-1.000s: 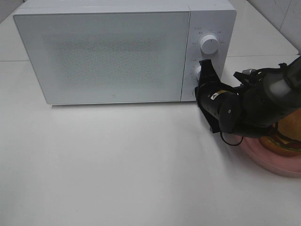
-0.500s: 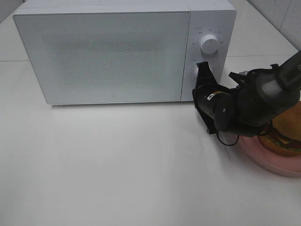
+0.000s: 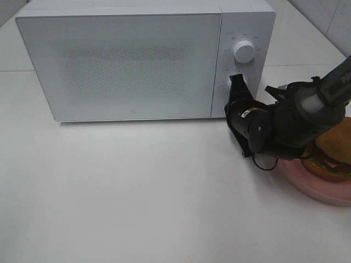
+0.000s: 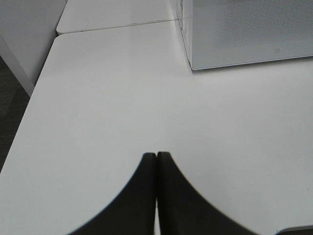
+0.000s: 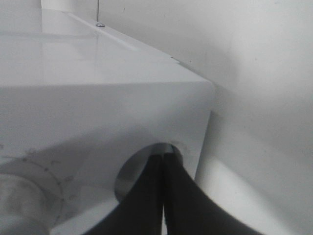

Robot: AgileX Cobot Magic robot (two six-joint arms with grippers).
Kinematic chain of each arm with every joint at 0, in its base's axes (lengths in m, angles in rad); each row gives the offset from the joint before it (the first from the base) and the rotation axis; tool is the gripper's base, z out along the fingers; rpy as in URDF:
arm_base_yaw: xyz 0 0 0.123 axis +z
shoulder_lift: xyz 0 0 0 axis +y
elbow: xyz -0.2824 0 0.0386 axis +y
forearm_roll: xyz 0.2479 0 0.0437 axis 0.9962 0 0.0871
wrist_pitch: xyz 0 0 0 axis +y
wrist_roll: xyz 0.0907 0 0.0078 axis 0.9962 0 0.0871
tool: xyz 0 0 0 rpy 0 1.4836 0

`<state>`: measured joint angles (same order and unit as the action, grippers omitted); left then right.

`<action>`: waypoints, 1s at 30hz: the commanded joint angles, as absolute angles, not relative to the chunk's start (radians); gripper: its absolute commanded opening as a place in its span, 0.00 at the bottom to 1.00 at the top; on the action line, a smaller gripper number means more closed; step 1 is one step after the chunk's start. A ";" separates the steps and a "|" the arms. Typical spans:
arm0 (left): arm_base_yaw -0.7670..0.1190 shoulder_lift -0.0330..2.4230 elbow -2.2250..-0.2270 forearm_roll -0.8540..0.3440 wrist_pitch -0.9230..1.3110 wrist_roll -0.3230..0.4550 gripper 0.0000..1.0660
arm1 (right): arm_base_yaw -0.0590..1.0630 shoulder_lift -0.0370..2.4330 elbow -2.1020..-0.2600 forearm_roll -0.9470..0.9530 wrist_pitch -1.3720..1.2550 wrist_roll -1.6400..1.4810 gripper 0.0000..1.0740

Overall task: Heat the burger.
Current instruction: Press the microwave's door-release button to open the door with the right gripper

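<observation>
- Right gripper [image 3: 236,80]: the fingers [image 5: 178,196] are pressing flat together with no gap between them, and they are grasping nothing.
- In the right wrist view, the paired tips are resting at the rim of a round recess [image 5: 133,175] in the control panel of the microwave [image 3: 126,60]. This recess is lying close to a corner of the microwave's case. Actual contact is looking likely, but I cannot tell for certain.
- In the high view, the right gripper is standing against the lower part of the panel, below the upper dial [image 3: 243,51]. It is partly covering the lower dial [image 3: 227,84].
- Left gripper [image 4: 156,155]: these fingers are also lying clenched together and carrying nothing. They are hanging over the bare tabletop [image 3: 137,192], in front of the microwave and well apart from the door-end corner.
- The burger [image 3: 334,156] is sitting on a pink plate [image 3: 318,192] on the tabletop. It is off the panel end of the microwave, forward of the front face and well apart from the case.
- The burger is standing upright with the bun dome facing up and the layers lying level. The shape is round, so no long axis is showing.
- Appearance: a golden-brown bun top is showing over a dark layer with yellowish edging. The right arm and the picture edge are hiding much of the burger, so finer detail cannot be told.
- The microwave door is sitting closed.
</observation>
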<state>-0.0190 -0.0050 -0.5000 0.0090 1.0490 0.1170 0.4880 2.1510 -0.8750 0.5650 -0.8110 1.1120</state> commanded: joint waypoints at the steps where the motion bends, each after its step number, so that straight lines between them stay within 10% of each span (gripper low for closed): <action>1: -0.021 -0.025 -0.496 0.000 1.034 0.117 0.00 | 0.462 2.147 -0.919 0.535 -0.938 1.108 0.00; 30: -0.021 -0.025 -0.496 0.000 1.034 0.117 0.00 | 0.454 2.073 -0.860 0.457 -0.862 1.094 0.00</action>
<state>-0.0190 -0.0050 -0.5000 0.0090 1.0490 0.1170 0.4660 2.1030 -0.8490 0.4850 -0.7850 1.1100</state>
